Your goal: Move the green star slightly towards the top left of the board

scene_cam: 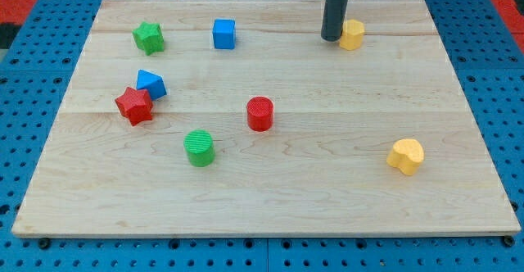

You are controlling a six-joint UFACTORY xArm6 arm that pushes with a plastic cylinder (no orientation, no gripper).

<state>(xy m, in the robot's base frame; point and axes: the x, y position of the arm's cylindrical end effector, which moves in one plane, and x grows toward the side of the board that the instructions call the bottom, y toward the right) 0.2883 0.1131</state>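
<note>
The green star (148,37) lies near the board's top left. My tip (331,38) is far to its right, near the view's top, touching or just left of a yellow hexagon-like block (353,34). A blue cube (223,34) sits between the star and my tip.
A blue triangular block (151,83) and a red star (134,106) lie together at the left. A red cylinder (259,113) stands mid-board, a green cylinder (199,148) below it to the left, and a yellow heart-like block (405,156) at lower right. The wooden board (344,198) rests on blue pegboard.
</note>
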